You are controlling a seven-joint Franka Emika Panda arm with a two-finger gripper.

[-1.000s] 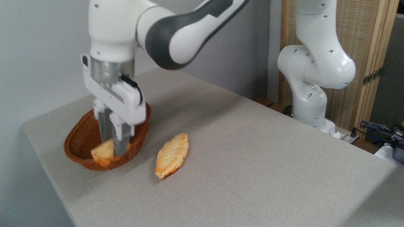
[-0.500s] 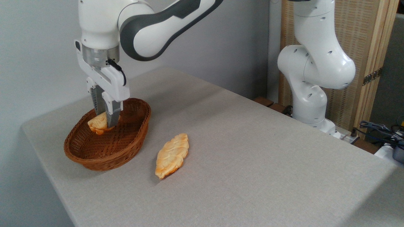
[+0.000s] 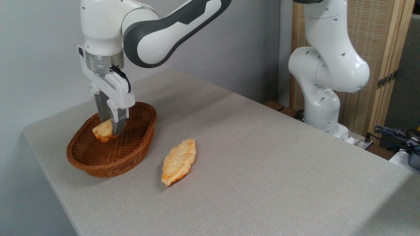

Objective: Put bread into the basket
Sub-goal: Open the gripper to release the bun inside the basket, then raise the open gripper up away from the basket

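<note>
With the small, lumpy golden-yellow bun (image 3: 102, 131) between its two grey fingers, the white two-finger gripper (image 3: 111, 129) hangs at a slight tilt inside the oval reddish-brown woven wicker basket (image 3: 98, 164), toward the basket's far end. The fingers are parting around the bun, which tilts on edge with its browned rim pointing down and left. Whether the bun already touches the weave of the basket floor cannot be told from this view; it sits low, below the rim line.

By my judgement the step in hand is the placing: the carry is over and the bun is within the basket's walls. Now comes the release, the fingers parting so the bun drops or settles onto the basket floor, then a straight lift clear of the rim so nothing is dragged out. Because the bun is tilted, it may roll a little on landing, but the sloping sides should keep it in.

The basket stands near the left corner of the grey cloth-covered table (image 3: 262, 157). A longer, leaf-shaped golden loaf (image 3: 179, 161) lies on the table just to the right of the basket, untouched.
</note>
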